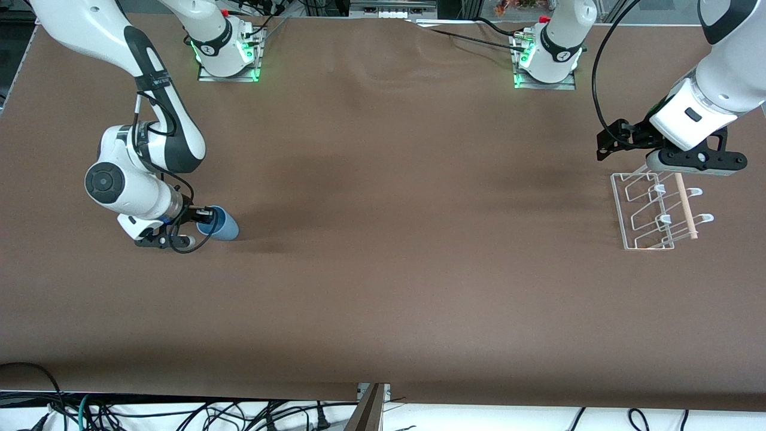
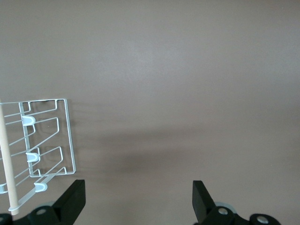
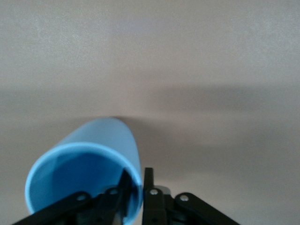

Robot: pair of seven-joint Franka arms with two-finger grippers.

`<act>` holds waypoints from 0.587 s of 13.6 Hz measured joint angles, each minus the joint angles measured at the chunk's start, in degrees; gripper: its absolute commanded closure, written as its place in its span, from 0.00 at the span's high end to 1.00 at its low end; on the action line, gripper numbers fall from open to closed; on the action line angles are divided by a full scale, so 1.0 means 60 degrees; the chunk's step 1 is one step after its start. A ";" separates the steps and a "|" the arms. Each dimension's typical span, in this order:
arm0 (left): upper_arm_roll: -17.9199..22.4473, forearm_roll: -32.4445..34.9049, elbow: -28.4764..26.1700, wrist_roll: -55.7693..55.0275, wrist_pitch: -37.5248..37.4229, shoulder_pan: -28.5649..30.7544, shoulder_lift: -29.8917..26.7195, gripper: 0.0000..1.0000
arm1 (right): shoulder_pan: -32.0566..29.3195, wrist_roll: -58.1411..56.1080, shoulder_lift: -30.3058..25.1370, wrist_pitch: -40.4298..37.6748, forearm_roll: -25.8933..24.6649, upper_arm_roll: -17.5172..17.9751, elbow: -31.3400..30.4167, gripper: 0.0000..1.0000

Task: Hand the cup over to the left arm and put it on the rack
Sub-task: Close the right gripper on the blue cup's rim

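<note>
The right gripper pinches the rim of the light-blue cup; the left gripper hangs open by the rack.

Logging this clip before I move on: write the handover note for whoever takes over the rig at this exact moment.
Right end effector: shut on the cup, pinching its rim wall, one finger inside; cup stands upright at the right arm's end of the table.
Left end effector: open, holding nothing, waiting above the table beside the rack.
Rack: at the left arm's end of the table, nothing on it.
Done: cup grasped.
Left: lift, pass the cup to the left arm, set it on the rack.
</note>
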 measured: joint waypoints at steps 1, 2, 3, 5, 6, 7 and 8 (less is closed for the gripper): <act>0.0000 0.0000 0.0000 0.0000 0.0000 0.0000 0.0000 1.00 | 0.0003 0.0005 -0.0011 0.0003 0.0021 0.0011 0.0016 0.00; 0.0000 0.0000 0.0000 0.0000 0.0000 0.0000 0.0000 1.00 | 0.0003 0.0005 -0.0008 0.0012 0.0021 0.0014 0.0025 0.00; 0.0000 0.0000 0.0000 0.0000 0.0000 0.0000 0.0000 1.00 | 0.0004 0.0005 -0.0007 0.0018 0.0021 0.0018 0.0056 0.00; 0.0000 0.0000 0.0000 0.0000 0.0000 0.0000 0.0000 1.00 | 0.0008 0.0005 -0.0014 -0.0056 0.0323 0.0086 0.0277 0.00; 0.0000 0.0000 0.0000 0.0000 0.0000 0.0000 0.0000 1.00 | 0.0015 0.0003 -0.0026 -0.0319 0.0778 0.0150 0.0528 0.00; 0.0000 0.0000 0.0000 0.0000 0.0000 0.0000 0.0000 1.00 | 0.0030 -0.0002 -0.0049 -0.0809 0.1339 0.0216 0.0891 0.00; 0.0000 0.0000 0.0000 0.0000 0.0000 0.0000 0.0000 1.00 | 0.0055 -0.0013 -0.0076 -0.1445 0.1946 0.0310 0.1382 0.00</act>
